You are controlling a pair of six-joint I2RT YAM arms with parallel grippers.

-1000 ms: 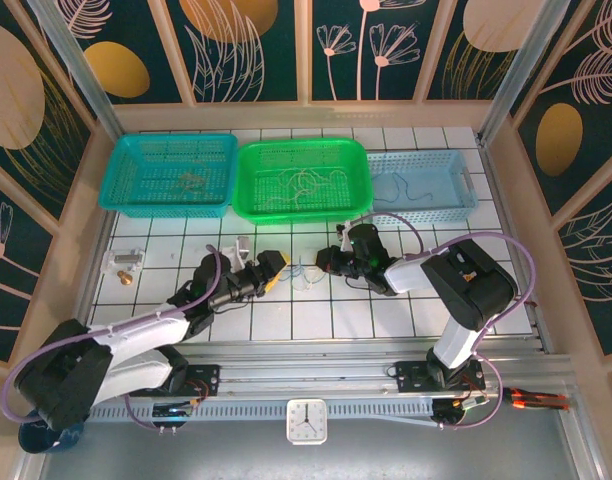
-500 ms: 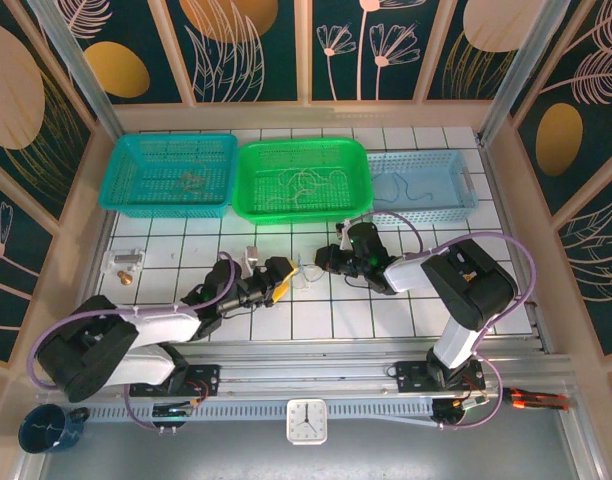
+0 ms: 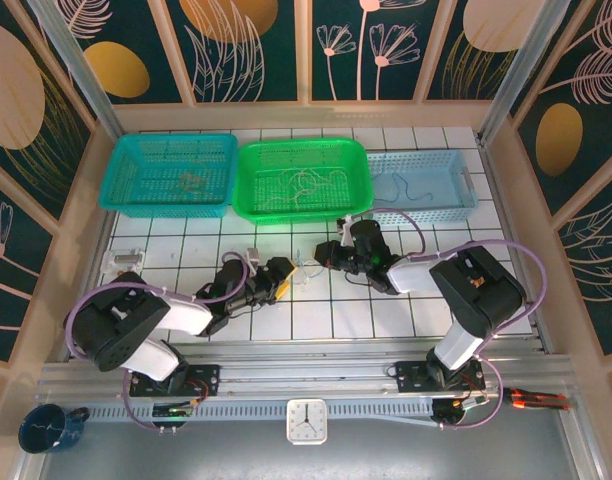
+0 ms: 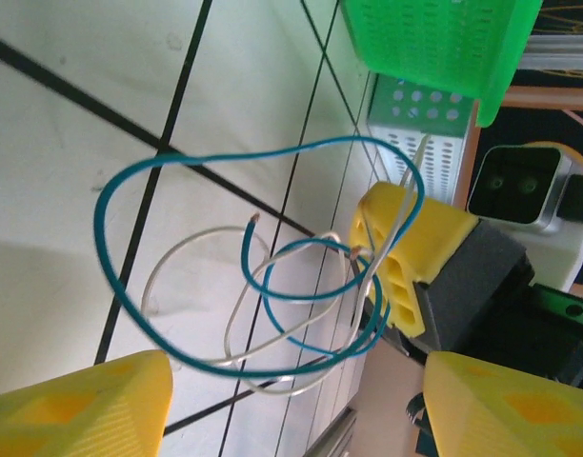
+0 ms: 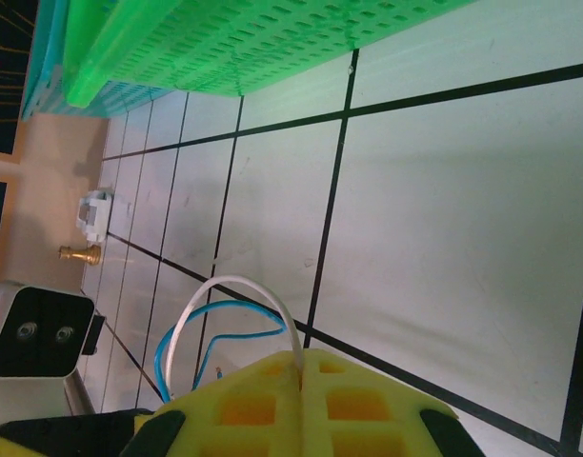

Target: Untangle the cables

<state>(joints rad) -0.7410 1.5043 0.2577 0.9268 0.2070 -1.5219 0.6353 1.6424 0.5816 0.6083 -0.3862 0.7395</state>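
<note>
Robot lab: aluminium-railed, tiled bench [image 3: 336, 320]

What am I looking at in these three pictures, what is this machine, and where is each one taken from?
These are two robot arms bolted to a tiled table. The wide picture looks down from above. The other two come from a small camera on each arm's wrist, so that arm's own yellow fingers show at the bottom edge. The right gripper is pinched shut on a white wire, which is tangled with a blue wire. The left gripper is open and faces that tangle. At the back stand a teal basket, a green basket and a pale blue basket, with more thin wires inside.
</note>
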